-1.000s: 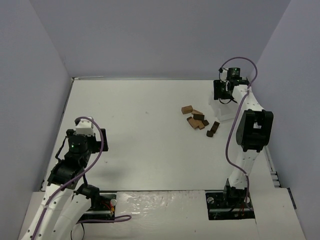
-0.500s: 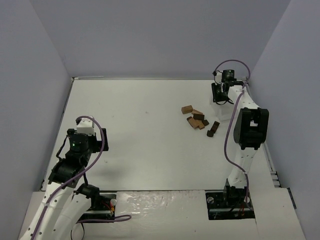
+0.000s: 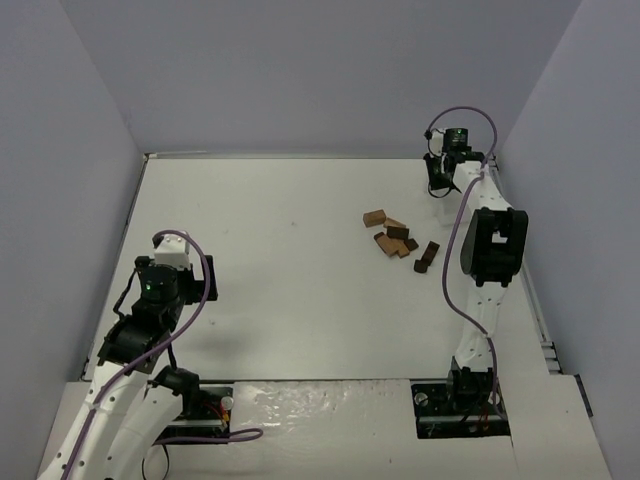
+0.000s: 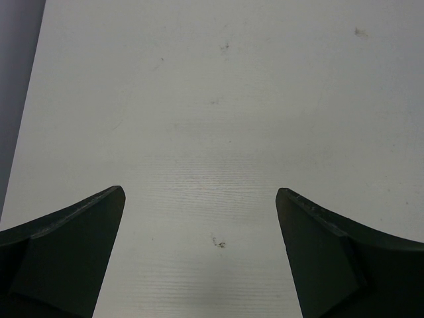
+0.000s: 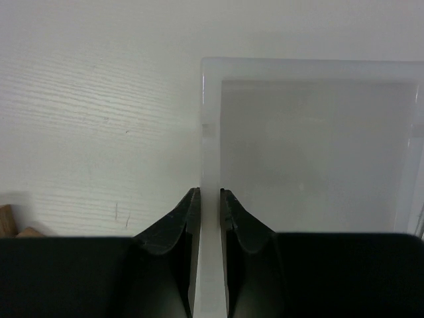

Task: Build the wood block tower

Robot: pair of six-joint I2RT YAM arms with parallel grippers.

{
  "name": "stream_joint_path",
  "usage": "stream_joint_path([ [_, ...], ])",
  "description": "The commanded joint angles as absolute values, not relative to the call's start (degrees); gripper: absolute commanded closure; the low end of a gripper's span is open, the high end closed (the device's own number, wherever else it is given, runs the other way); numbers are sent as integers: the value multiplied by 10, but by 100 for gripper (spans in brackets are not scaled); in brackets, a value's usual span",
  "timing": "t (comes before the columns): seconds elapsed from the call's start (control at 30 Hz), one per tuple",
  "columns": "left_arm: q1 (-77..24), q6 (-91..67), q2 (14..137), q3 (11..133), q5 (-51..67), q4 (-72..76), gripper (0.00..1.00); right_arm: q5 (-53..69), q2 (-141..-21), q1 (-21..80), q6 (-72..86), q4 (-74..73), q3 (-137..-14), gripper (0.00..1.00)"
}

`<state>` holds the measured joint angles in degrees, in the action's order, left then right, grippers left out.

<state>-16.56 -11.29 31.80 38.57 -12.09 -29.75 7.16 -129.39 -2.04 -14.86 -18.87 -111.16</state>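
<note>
Overhead and wrist views, tower not yet built. The wood blocks [image 3: 397, 240], dark brown and light tan, lie as a loose flat cluster at about 2 o'clock from the middle of the table [image 3: 280, 270]. None is stacked, and their places match those of one second ago.

The right gripper [image 5: 209, 196] reaches to the far right of the table, at about 1 o'clock from the cluster. Its fingers [image 5: 173, 222] are pinched onto the left wall of the white tray [image 5: 211, 126], one finger on each side of the rim. One second ago these jaws stood partly apart; they have since closed, and the wrist has shifted slightly toward 12 o'clock.

The left gripper [image 4: 200, 195] hangs at about 8 o'clock with jaws spread wide over bare table, holding nothing, its pose unchanged.
</note>
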Motion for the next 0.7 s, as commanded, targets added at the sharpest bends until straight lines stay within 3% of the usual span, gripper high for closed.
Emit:
stream_joint_path([
  [0.0, -169, -113, 332, 412, -117, -269, 3, 92, -1300, -41, -157, -182, -1163, 63],
  [0.13, -169, -117, 343, 418, -114, -275, 3, 100, -1267, -31, -135, -182, -1166, 36],
  [0.2, -169, -119, 345, 418, -113, -274, 3, 81, -1241, -19, -115, -182, -1150, 27],
  [0.4, -169, -120, 355, 424, -119, -271, 3, 31, -1106, -3, -13, -180, -1032, 21],
  [0.67, -169, -113, 364, 415, -116, -244, 3, -63, -917, 16, 110, -175, -776, 20],
])
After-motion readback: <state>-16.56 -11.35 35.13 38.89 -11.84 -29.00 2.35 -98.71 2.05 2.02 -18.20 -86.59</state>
